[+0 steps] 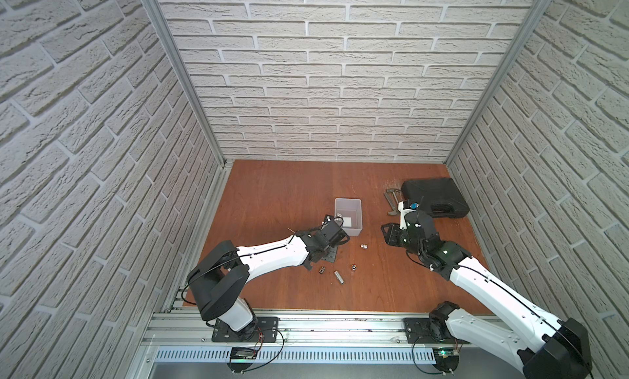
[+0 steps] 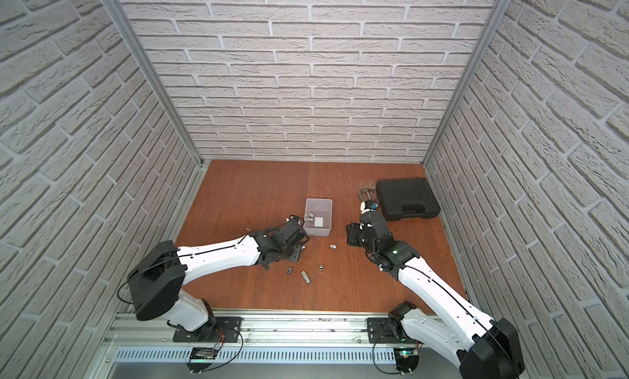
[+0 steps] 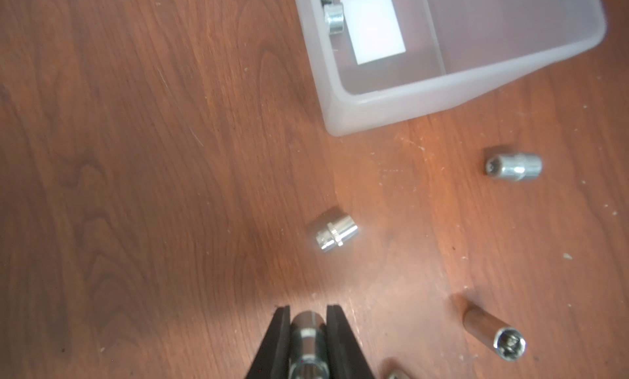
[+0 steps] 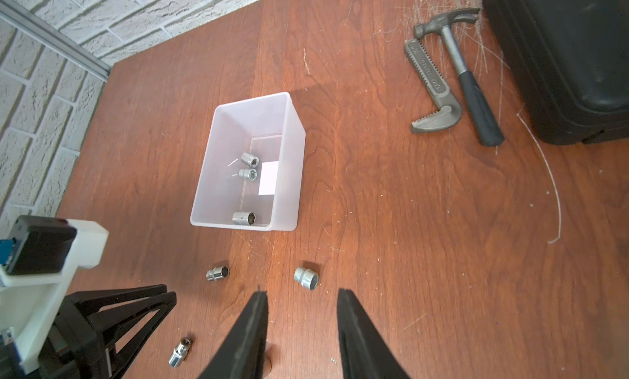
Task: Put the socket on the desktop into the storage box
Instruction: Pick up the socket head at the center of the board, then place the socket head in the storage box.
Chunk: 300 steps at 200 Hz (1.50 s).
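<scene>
In the left wrist view my left gripper (image 3: 308, 309) is shut on a chrome socket (image 3: 308, 340), held above the reddish-brown desktop (image 3: 136, 190). In both top views this gripper (image 1: 340, 239) (image 2: 303, 239) hangs by the near left corner of the pale storage box (image 1: 348, 200) (image 2: 319, 200). The box (image 4: 252, 103) holds three sockets (image 4: 248, 173). Several more sockets lie on the desktop in front of it (image 1: 364, 247) (image 1: 354, 267) (image 1: 339, 277) (image 1: 322, 269). My right gripper (image 4: 302, 299) (image 1: 386, 236) stands open and empty to the right of the box, just short of one short socket (image 4: 306, 278).
A black plastic case (image 1: 432, 197) (image 4: 561, 54) stands at the back right of the desktop. Beside it lie a hammer (image 4: 469, 84) and a toothed metal wrench jaw (image 4: 429, 77). Brick-pattern walls close the desktop on three sides.
</scene>
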Each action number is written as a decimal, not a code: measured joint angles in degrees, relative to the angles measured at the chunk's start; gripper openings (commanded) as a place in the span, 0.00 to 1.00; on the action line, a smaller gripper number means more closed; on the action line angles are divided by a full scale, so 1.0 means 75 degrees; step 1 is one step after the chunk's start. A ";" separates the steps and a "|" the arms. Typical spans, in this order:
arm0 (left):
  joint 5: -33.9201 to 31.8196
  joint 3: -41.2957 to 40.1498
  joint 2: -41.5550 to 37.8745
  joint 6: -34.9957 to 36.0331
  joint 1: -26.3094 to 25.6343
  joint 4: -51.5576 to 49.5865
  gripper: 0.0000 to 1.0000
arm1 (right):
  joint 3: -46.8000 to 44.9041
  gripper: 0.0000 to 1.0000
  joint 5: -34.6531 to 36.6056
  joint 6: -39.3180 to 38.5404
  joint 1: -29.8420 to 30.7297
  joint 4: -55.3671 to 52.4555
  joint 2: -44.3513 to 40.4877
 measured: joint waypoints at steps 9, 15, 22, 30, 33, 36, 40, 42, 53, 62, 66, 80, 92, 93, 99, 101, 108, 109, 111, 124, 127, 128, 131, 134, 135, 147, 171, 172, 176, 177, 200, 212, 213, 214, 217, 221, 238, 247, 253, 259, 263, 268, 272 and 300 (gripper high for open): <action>-0.0017 0.0000 -0.0082 0.0015 0.0000 -0.0020 0.00 | -0.0044 0.39 -0.0020 0.0044 -0.0076 0.0000 -0.0047; -0.0026 0.0000 -0.0143 0.0023 0.0000 -0.0032 0.00 | -0.0073 0.39 -0.0038 0.0073 -0.0134 0.0006 -0.0073; -0.0035 0.0003 -0.0216 0.0032 0.0003 -0.0052 0.00 | -0.0111 0.39 -0.0079 0.0096 -0.0198 0.0017 -0.0096; -0.0052 0.0006 -0.0297 0.0055 0.0012 -0.0076 0.00 | -0.0152 0.39 -0.0119 0.0128 -0.0271 0.0017 -0.0108; -0.0055 0.0015 -0.0318 0.0061 0.0015 -0.0093 0.00 | -0.0163 0.39 -0.0143 0.0152 -0.0306 0.0017 -0.0108; -0.0064 0.0026 -0.0358 0.0079 0.0029 -0.0119 0.00 | -0.0175 0.39 -0.0152 0.0157 -0.0335 0.0017 -0.0108; -0.0073 0.0050 -0.0393 0.0090 0.0047 -0.0160 0.00 | -0.0187 0.39 -0.0184 0.0178 -0.0376 0.0020 -0.0105; -0.0079 0.0064 -0.0414 0.0096 0.0050 -0.0184 0.00 | -0.0189 0.39 -0.0195 0.0181 -0.0402 0.0020 -0.0105; -0.0105 0.0137 -0.0516 0.0140 0.0082 -0.0265 0.00 | -0.0201 0.39 -0.0265 0.0239 -0.0513 0.0038 -0.0102; -0.0125 0.0184 -0.0641 0.0169 0.0122 -0.0300 0.00 | -0.0201 0.39 -0.0326 0.0283 -0.0606 0.0082 -0.0093; -0.0128 0.0207 -0.0699 0.0184 0.0146 -0.0323 0.00 | -0.0201 0.39 -0.0361 0.0297 -0.0647 0.0111 -0.0093; -0.0140 0.0274 -0.0895 0.0221 0.0262 -0.0367 0.00 | -0.0201 0.39 -0.0460 0.0353 -0.0772 0.0166 -0.0079; -0.0146 0.0332 -0.1035 0.0256 0.0373 -0.0423 0.00 | -0.0201 0.39 -0.0516 0.0373 -0.0866 0.0184 -0.0073; -0.0149 0.0341 -0.1046 0.0259 0.0388 -0.0431 0.00 | -0.0201 0.39 -0.0519 0.0373 -0.0871 0.0184 -0.0073; -0.0149 0.0379 -0.1105 0.0280 0.0443 -0.0455 0.00 | -0.0201 0.39 -0.0548 0.0382 -0.0915 0.0184 -0.0073; -0.0149 0.0388 -0.1116 0.0280 0.0452 -0.0455 0.00 | -0.0201 0.39 -0.0560 0.0382 -0.0933 0.0184 -0.0073; -0.0149 0.0428 -0.1177 0.0303 0.0507 -0.0460 0.00 | -0.0201 0.39 -0.0592 0.0385 -0.0979 0.0184 -0.0073; -0.0149 0.0431 -0.1183 0.0309 0.0513 -0.0460 0.00 | -0.0201 0.39 -0.0595 0.0385 -0.0985 0.0184 -0.0073; -0.0152 0.0443 -0.1198 0.0315 0.0530 -0.0469 0.00 | -0.0201 0.39 -0.0603 0.0385 -0.1000 0.0184 -0.0073; -0.0149 0.0525 -0.1268 0.0356 0.0627 -0.0487 0.00 | -0.0201 0.39 -0.0656 0.0396 -0.1084 0.0184 -0.0076; -0.0149 0.0536 -0.1282 0.0364 0.0647 -0.0487 0.00 | -0.0201 0.39 -0.0662 0.0405 -0.1099 0.0184 -0.0076; -0.0146 0.0542 -0.1285 0.0367 0.0653 -0.0487 0.00 | -0.0201 0.39 -0.0664 0.0408 -0.1105 0.0184 -0.0076; -0.0143 0.0557 -0.1297 0.0373 0.0673 -0.0498 0.00 | -0.0201 0.39 -0.0676 0.0411 -0.1125 0.0184 -0.0076; -0.0140 0.0577 -0.1309 0.0391 0.0699 -0.0507 0.00 | -0.0201 0.39 -0.0688 0.0414 -0.1139 0.0184 -0.0079; -0.0140 0.0577 -0.1311 0.0396 0.0702 -0.0507 0.00 | -0.0201 0.39 -0.0694 0.0417 -0.1148 0.0181 -0.0079; -0.0122 0.0627 -0.1338 0.0443 0.0799 -0.0504 0.00 | -0.0201 0.39 -0.0746 0.0437 -0.1209 0.0181 -0.0096; -0.0070 0.0641 -0.1378 0.0513 0.1008 -0.0507 0.00 | -0.0201 0.39 -0.0828 0.0466 -0.1274 0.0178 -0.0166; -0.0070 0.0641 -0.1378 0.0513 0.1011 -0.0507 0.00 | -0.0201 0.39 -0.0828 0.0466 -0.1276 0.0178 -0.0172; -0.0061 0.0653 -0.1378 0.0527 0.1046 -0.0507 0.00 | -0.0201 0.39 -0.0833 0.0475 -0.1285 0.0178 -0.0187; -0.0058 0.0656 -0.1378 0.0530 0.1049 -0.0507 0.00 | -0.0201 0.39 -0.0836 0.0484 -0.1285 0.0181 -0.0192; -0.0003 0.0851 -0.1376 0.0629 0.1183 -0.0519 0.00 | -0.0201 0.39 -0.0868 0.0519 -0.1320 0.0181 -0.0262; 0.0015 0.1014 -0.1338 0.0682 0.1244 -0.0504 0.00 | -0.0213 0.39 -0.0892 0.0525 -0.1332 0.0184 -0.0291; 0.0015 0.1023 -0.1335 0.0682 0.1247 -0.0504 0.00 | -0.0216 0.39 -0.0895 0.0527 -0.1335 0.0187 -0.0297; 0.0015 0.1037 -0.1329 0.0685 0.1250 -0.0495 0.00 | -0.0216 0.39 -0.0895 0.0527 -0.1335 0.0184 -0.0300; 0.0015 0.1070 -0.1317 0.0691 0.1256 -0.0481 0.00 | -0.0224 0.39 -0.0898 0.0527 -0.1335 0.0184 -0.0309; 0.0015 0.1107 -0.1303 0.0699 0.1268 -0.0460 0.00 | -0.0236 0.39 -0.0915 0.0527 -0.1338 0.0184 -0.0321; 0.0041 0.1142 -0.1256 0.0781 0.1306 -0.0332 0.00 | -0.0297 0.39 -0.0956 0.0530 -0.1358 0.0169 -0.0364; 0.0050 0.1142 -0.1221 0.0839 0.1323 -0.0291 0.00 | -0.0321 0.39 -0.0970 0.0530 -0.1373 0.0172 -0.0388; 0.0055 0.1145 -0.1189 0.0874 0.1329 -0.0268 0.00 | -0.0347 0.39 -0.0973 0.0527 -0.1387 0.0175 -0.0414; 0.0055 0.1163 -0.1151 0.0898 0.1335 -0.0268 0.00 | -0.0364 0.39 -0.0976 0.0525 -0.1402 0.0166 -0.0437; 0.0055 0.1174 -0.1128 0.0918 0.1343 -0.0268 0.00 | -0.0373 0.39 -0.0976 0.0522 -0.1416 0.0157 -0.0455; 0.0055 0.1207 -0.1090 0.0947 0.1349 -0.0277 0.00 | -0.0385 0.39 -0.0979 0.0522 -0.1428 0.0154 -0.0469; 0.0064 0.1244 -0.1058 0.0959 0.1364 -0.0280 0.00 | -0.0391 0.39 -0.0979 0.0522 -0.1440 0.0154 -0.0475; 0.0146 0.1518 -0.0863 0.1008 0.1501 -0.0259 0.00 | -0.0396 0.38 -0.1008 0.0527 -0.1524 0.0192 -0.0443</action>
